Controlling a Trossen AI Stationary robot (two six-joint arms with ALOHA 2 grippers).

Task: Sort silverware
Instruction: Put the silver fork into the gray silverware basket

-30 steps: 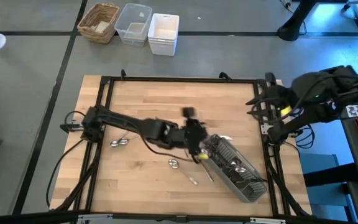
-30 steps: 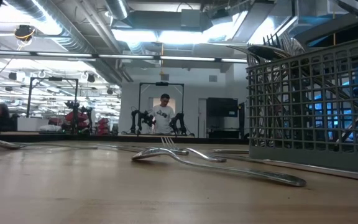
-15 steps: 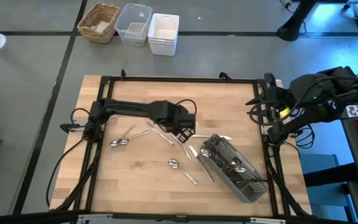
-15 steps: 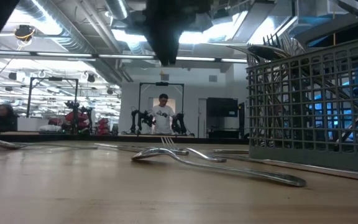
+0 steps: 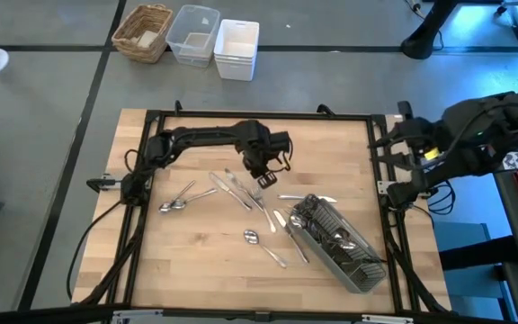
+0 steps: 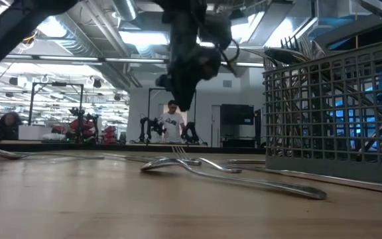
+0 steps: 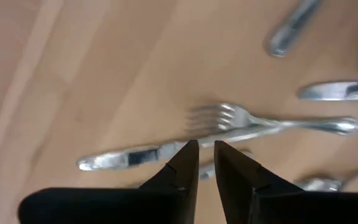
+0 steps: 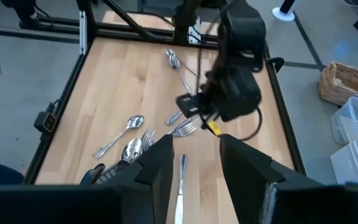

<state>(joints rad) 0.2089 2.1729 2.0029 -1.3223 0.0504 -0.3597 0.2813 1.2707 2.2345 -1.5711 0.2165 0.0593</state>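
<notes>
Silverware lies loose on the wooden table: two spoons, a cluster of knives and forks, a spoon, a fork and a knife. More pieces stick up out of the grey slatted caddy, which stands upright at the near right. My left gripper hangs above the cluster, empty, its fingertips almost together over a fork and a knife. My right gripper waits open at the table's right edge.
A black frame borders the table. Beyond the far edge stand a wicker basket, a clear tub and a white tub. In the low view a person stands far off in the room.
My left gripper has left the caddy and moved toward the table's far edge and a little left, and now hangs over the cluster of knives and forks. Its elbow has swung toward the far side. The silverware on the table has stayed put.
</notes>
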